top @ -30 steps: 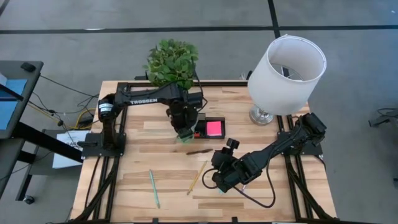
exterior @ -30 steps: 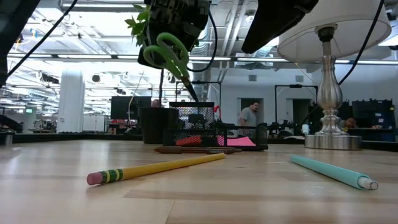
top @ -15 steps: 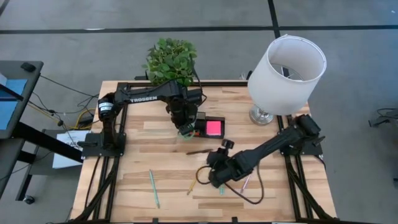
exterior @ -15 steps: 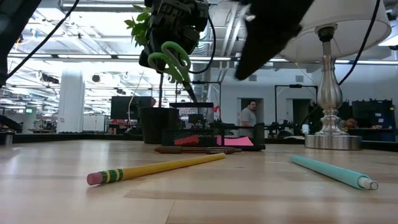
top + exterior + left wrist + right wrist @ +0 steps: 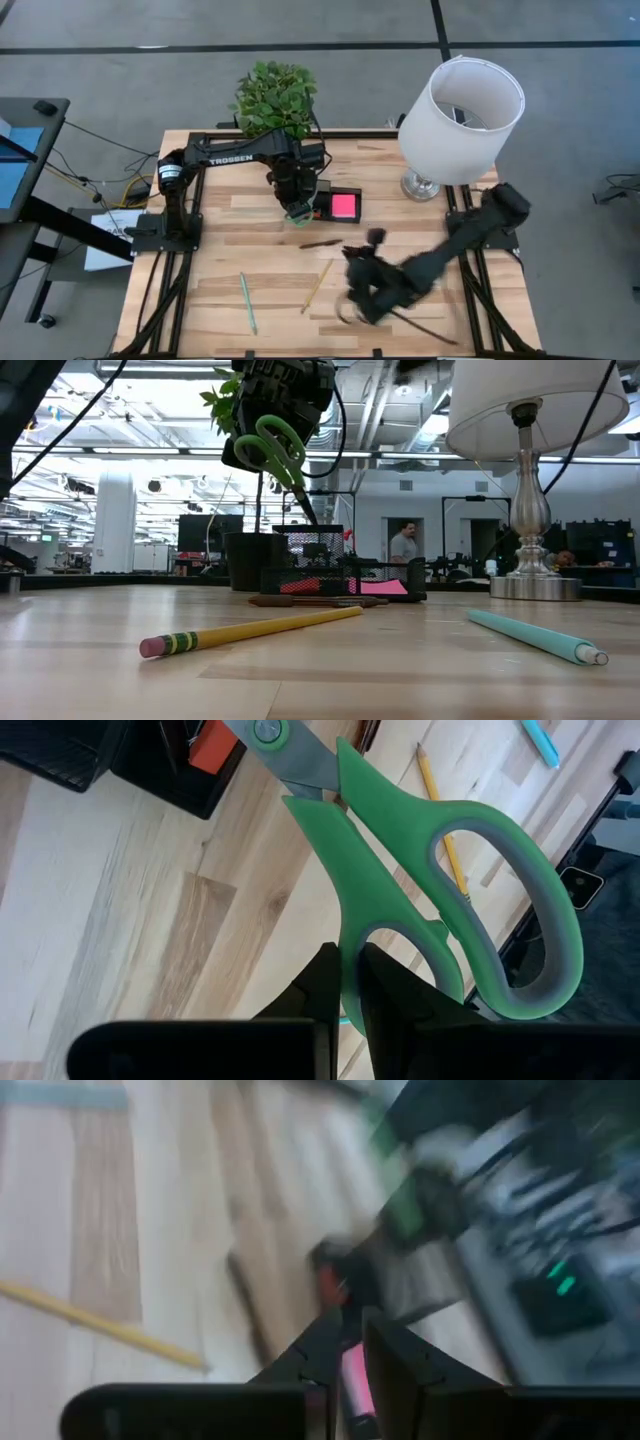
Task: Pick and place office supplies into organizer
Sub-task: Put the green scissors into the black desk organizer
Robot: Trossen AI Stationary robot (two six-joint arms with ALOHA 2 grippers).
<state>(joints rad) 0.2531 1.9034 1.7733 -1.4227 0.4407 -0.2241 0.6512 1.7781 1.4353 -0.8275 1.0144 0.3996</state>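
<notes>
Left gripper (image 5: 345, 982) clamped on green-handled steel scissors (image 5: 420, 870), held above black mesh organizer tray (image 5: 335, 205); likely positioned for lowering into a compartment. Long axis steeply tilted, blades down toward tray, handles up. Right gripper (image 5: 350, 1342) empty over the wooden table (image 5: 220, 270).

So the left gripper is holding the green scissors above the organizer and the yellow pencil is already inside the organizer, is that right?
Not quite. The yellow pencil lies on the table, as the high view shows. The left gripper does hold the green scissors above the organizer.
</notes>
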